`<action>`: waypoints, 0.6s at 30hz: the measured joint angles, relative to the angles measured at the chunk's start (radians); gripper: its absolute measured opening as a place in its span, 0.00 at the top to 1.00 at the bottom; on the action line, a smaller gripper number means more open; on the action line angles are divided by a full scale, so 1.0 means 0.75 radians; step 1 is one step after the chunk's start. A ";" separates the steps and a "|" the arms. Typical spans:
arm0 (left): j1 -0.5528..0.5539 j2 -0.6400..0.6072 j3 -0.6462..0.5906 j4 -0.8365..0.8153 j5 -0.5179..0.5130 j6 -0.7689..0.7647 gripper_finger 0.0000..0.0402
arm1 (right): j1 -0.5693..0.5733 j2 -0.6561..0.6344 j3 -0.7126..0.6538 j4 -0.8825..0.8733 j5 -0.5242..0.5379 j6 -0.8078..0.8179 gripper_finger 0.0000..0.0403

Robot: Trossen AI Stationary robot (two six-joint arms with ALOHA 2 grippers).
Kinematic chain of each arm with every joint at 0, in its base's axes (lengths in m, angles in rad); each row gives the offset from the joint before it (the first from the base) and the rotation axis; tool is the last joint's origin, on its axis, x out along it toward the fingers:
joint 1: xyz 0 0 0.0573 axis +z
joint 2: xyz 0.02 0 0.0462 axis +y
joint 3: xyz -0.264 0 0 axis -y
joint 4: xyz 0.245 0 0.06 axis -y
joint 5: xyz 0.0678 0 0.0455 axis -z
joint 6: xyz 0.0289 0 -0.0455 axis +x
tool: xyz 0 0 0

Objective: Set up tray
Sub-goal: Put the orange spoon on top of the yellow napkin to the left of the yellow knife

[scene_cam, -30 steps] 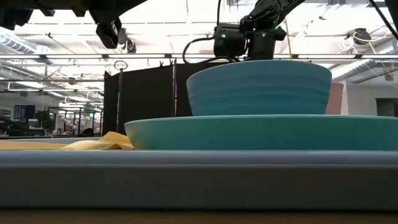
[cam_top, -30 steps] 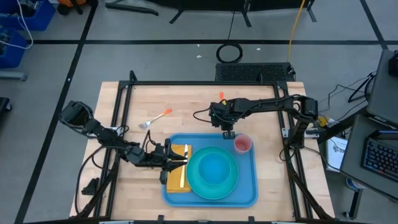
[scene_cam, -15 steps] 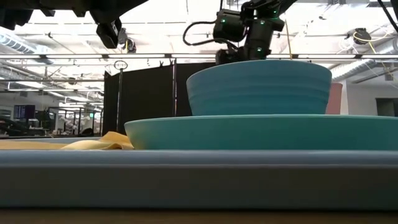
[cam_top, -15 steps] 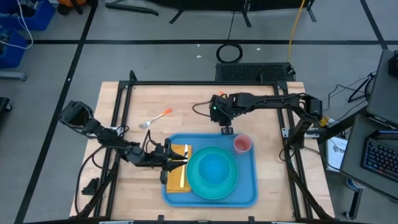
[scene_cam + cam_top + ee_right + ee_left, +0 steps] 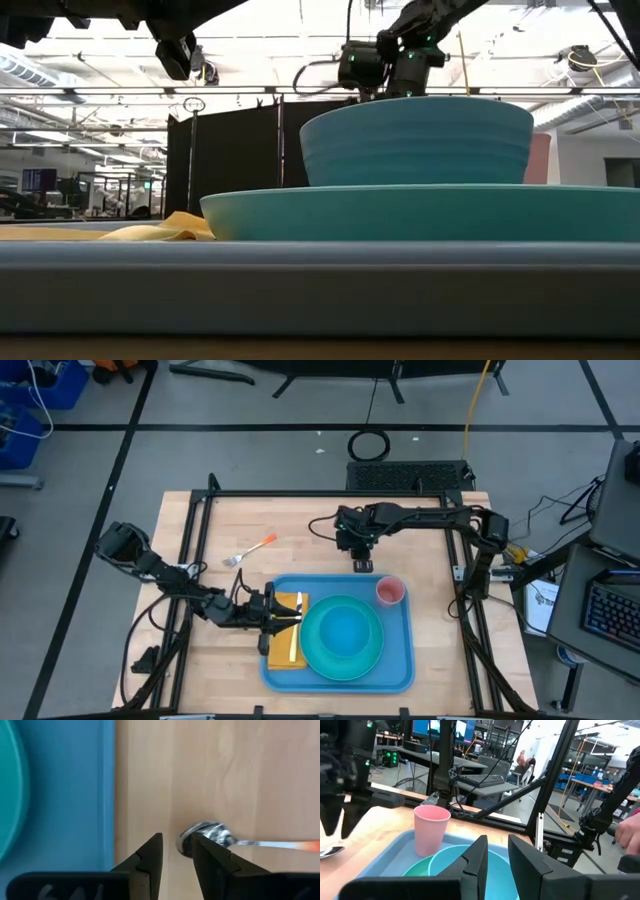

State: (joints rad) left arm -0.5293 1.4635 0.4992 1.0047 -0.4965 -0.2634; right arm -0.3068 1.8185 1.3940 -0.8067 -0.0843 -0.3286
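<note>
Tray (image 5: 400,660) lying lower centre of the high view, just below right gripper (image 5: 362,565), fingers slightly parted over bare wood, holding nothing; left gripper (image 5: 290,618) at tray's left edge, fingers narrowly parted, nothing visibly gripped

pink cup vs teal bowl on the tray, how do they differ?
Colour: the pink cup is pale pink, the teal bowl blue-green. Footprint: the cup is narrow, while the bowl is much wider across. Support: the cup stands on the blue tray near its far right corner; the bowl sits on a teal plate in the tray's middle. Shared: both upright, open side up, and inside the tray's rim.
</note>
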 joint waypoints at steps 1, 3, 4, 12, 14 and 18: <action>0.000 0.001 0.000 -0.007 0.000 0.000 0.80 | 0.000 0.015 0.000 -0.005 0.000 0.000 0.77; 0.000 0.001 0.000 -0.011 0.001 -0.002 0.80 | 0.000 0.047 -0.002 -0.013 0.002 -0.001 0.77; 0.000 0.001 0.000 -0.011 0.001 -0.006 0.80 | 0.000 0.061 -0.002 -0.013 0.002 -0.004 0.77; 0.000 0.001 0.000 -0.012 0.003 -0.003 0.80 | 0.000 0.116 -0.002 -0.008 0.001 -0.012 0.77; 0.000 0.001 0.000 -0.013 0.003 -0.003 0.80 | 0.000 0.120 -0.002 -0.005 0.004 -0.013 0.77; 0.000 0.001 0.000 -0.013 0.003 -0.002 0.80 | 0.000 0.120 -0.002 -0.006 0.006 -0.003 0.77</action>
State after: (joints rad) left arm -0.5293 1.4639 0.4992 0.9951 -0.4946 -0.2646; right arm -0.3071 1.9087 1.3922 -0.8113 -0.0795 -0.3308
